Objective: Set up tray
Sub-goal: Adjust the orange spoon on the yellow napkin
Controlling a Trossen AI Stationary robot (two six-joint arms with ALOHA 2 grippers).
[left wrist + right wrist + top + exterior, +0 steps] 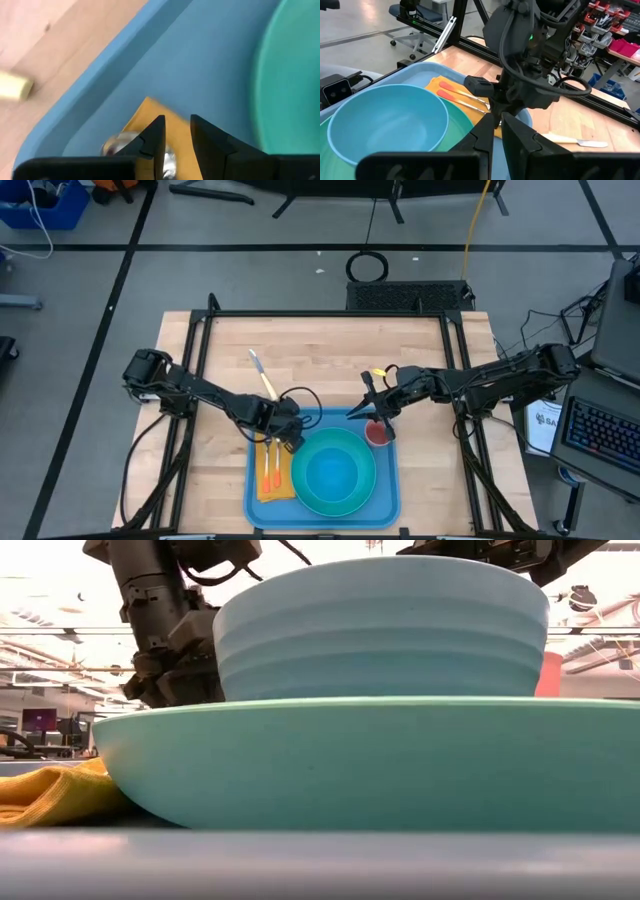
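Tray (385, 502): light-blue, on the tabletop (330, 360) at its near edge.
Left end effector (287, 437): fingers slightly apart over the yellow cloth (275, 480) in the tray.
Right end effector (372, 415): fingers nearly together, above the tray's far-right corner by the red cup (380, 434).
Bowl (333, 470): on the turquoise plate (305, 488).

Grey floor (300, 270) with black lines around wooden table (320, 350)

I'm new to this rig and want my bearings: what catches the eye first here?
A light-blue plastic tray at the table's near edge holds a round turquoise plate with a blue bowl on it. On the tray's left side two orange-handled utensils lie on a yellow cloth, with the left gripper just above them. A red cup sits under the right gripper.
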